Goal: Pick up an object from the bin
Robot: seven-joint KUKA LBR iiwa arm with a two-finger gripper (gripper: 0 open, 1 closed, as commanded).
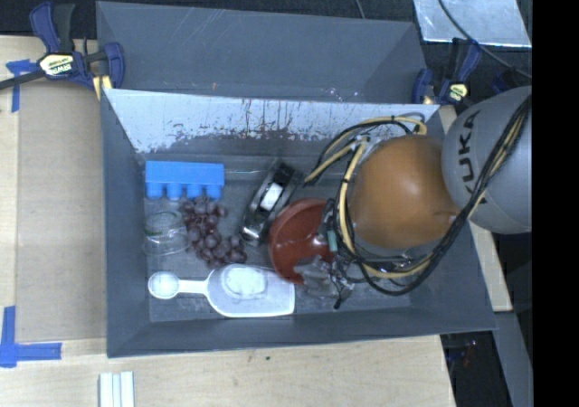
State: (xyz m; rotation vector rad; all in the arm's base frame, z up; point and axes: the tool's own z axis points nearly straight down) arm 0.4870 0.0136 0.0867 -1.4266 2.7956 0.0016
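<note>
Where the orange cover hangs over the bin's right half, gripper low at a dark red round bowl's near edge — its opening impossible to tell, white scoop just left.

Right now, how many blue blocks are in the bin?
1. The blue block lies at the upper left of the bin floor, just above the clear cup and the dark grapes. Another might hide under the robot's orange cover.
</note>
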